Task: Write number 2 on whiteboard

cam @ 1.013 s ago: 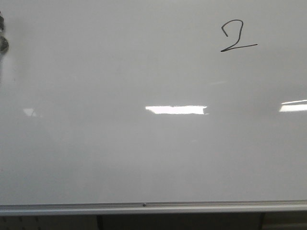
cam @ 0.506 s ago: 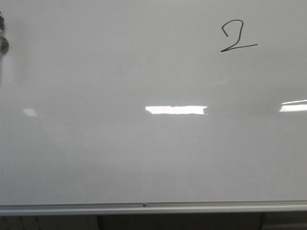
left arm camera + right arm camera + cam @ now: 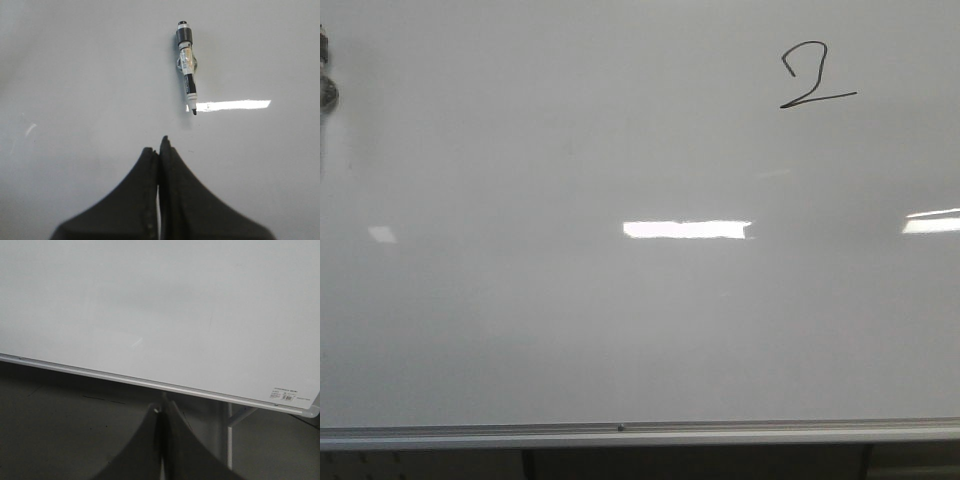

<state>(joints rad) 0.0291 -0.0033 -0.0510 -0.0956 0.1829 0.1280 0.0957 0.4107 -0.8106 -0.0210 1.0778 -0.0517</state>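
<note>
The number 2 (image 3: 814, 76) stood finished high above the whiteboard (image 3: 570, 330) rail. The left gripper (image 3: 159, 150) and right gripper (image 3: 161, 412) were pressed together, empty (marker (image 3: 187, 68) parked on the board), so apparently only retreat remained.

A black-and-white marker (image 3: 186, 67) hangs uncapped, tip down, its barrel held in a small clip (image 3: 186, 63).

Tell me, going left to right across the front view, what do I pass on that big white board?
Dark object at the whiteboard's left edge → small light reflection → long bright reflection → the number 2 → reflection at the right edge.
</note>
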